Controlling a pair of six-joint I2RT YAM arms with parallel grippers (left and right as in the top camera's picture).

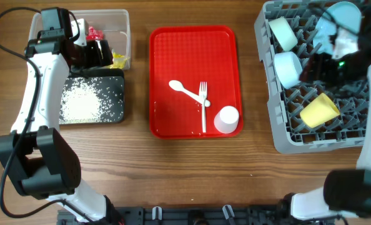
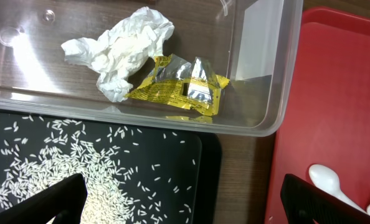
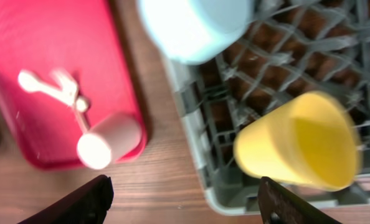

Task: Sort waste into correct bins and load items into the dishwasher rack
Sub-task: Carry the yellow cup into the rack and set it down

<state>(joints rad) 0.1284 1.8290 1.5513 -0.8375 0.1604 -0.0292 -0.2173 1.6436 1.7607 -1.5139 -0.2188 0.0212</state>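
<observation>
My left gripper (image 1: 98, 53) (image 2: 185, 208) is open and empty, over the edge between the clear tub (image 1: 120, 19) (image 2: 260, 93) and the black tray (image 1: 113, 115) (image 2: 197, 162). The tub holds a white wrapper (image 2: 119, 50), a yellow wrapper (image 2: 179, 87) and a red wrapper (image 1: 97, 31). Rice grains (image 1: 82, 100) (image 2: 60, 168) lie in the black tray. My right gripper (image 1: 326, 62) (image 3: 182, 205) is open and empty above the grey rack (image 1: 279, 140) (image 3: 191, 155). The rack holds the yellow cup (image 1: 320, 109) (image 3: 303, 140), two bowls (image 1: 287, 67) (image 3: 194, 25) and the plate (image 1: 338, 15).
The red tray (image 1: 173, 62) (image 3: 23, 37) (image 2: 347, 93) lies between the bins and the rack. On it are the white spoon (image 1: 180, 89), the fork (image 1: 203, 103) and the white cup (image 1: 227, 119) (image 3: 107, 143) on its side.
</observation>
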